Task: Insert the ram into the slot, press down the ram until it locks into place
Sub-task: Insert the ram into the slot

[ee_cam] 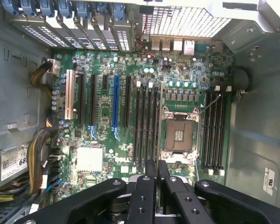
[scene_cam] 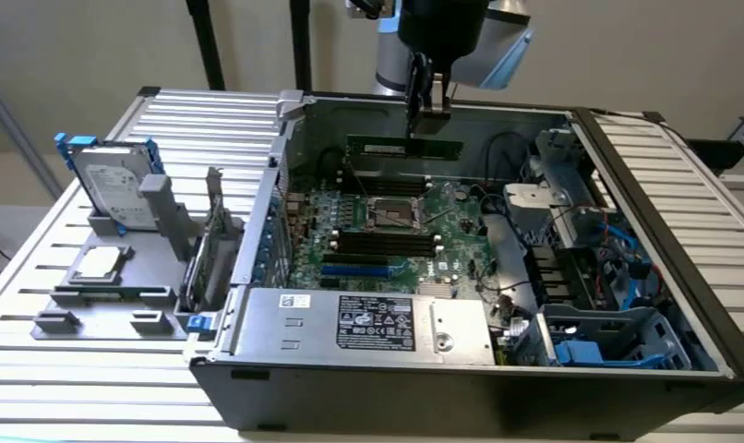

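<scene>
My gripper (scene_cam: 429, 114) hangs over the open computer case, shut on the ram (scene_cam: 405, 147), a long green stick held level by its top edge above the motherboard (scene_cam: 452, 212). In the wrist view the ram (ee_cam: 158, 121) shows edge-on as a thin line running out from between the black fingers (ee_cam: 144, 196). It lies alongside the bank of black slots (ee_cam: 146, 126) beside the CPU socket (ee_cam: 179, 135), well above them. A second bank of slots (ee_cam: 214, 130) sits on the socket's other side. In the exterior view the nearer bank of slots (scene_cam: 378, 242) lies below the socket (scene_cam: 394, 214).
The case walls (scene_cam: 273, 185) ring the board. A power supply (scene_cam: 360, 318) sits at the front, with cables and drive bays (scene_cam: 582, 268) on the exterior view's right. A blue connector (scene_cam: 360, 270), a hard drive (scene_cam: 111, 185) and fixtures on the slatted table (scene_cam: 52, 277) lie to the left.
</scene>
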{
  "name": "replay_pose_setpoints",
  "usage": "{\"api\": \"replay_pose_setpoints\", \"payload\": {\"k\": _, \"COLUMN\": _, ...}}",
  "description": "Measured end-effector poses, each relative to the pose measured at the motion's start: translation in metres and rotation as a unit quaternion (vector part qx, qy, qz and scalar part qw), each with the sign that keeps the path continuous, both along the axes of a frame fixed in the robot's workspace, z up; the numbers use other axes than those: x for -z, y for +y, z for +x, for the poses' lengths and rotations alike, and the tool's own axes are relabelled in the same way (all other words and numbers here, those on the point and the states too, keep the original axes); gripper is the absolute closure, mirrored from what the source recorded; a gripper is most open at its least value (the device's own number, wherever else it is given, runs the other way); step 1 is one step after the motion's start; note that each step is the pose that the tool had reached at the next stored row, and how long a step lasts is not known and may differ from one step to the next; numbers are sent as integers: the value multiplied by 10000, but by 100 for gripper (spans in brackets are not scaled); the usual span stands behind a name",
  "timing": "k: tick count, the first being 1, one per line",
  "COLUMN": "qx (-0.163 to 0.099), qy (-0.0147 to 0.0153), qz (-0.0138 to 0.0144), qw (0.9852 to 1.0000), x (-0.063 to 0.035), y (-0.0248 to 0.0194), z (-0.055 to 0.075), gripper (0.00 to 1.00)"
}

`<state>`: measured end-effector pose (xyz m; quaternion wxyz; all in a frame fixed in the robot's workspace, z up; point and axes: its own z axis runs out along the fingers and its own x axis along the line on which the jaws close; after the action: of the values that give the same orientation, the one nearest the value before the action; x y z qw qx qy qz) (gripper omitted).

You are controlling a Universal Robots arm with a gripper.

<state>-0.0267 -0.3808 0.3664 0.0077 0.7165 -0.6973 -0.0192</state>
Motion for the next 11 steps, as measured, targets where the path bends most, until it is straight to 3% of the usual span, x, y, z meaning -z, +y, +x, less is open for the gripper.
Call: {"api": "replay_pose_setpoints", "payload": {"k": 11, "qx": 2, "qy": 0, "qz": 1, "qw": 10000, "x": 191, "y": -25, "z": -18, "gripper": 87}}
